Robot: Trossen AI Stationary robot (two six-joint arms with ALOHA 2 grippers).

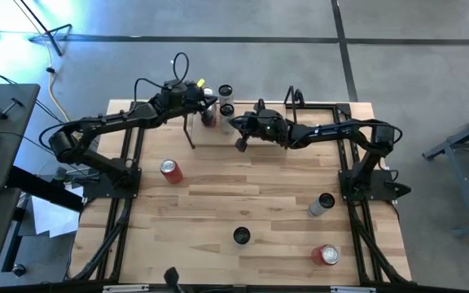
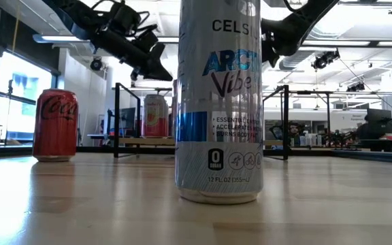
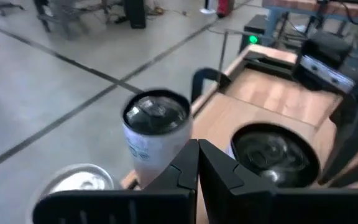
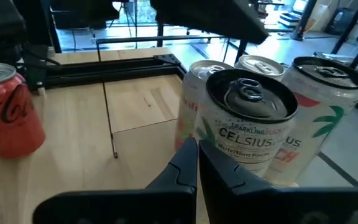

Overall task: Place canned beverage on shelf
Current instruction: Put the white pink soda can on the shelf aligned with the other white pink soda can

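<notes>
Both arms hover over the shelf at the worktop's far edge, jaws together and empty. Several cans already stand there; others, like the red can, wait on the worktop.

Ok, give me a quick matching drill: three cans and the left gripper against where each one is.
1 Coke can
2 Arctic Vibe can
3 pink can
4 left gripper

a on the shelf
b shut, above the shelf
c tabletop, left arm's side
d tabletop, nearest the low camera

Pairs: 1-c; 2-d; 3-a; 4-b
</notes>
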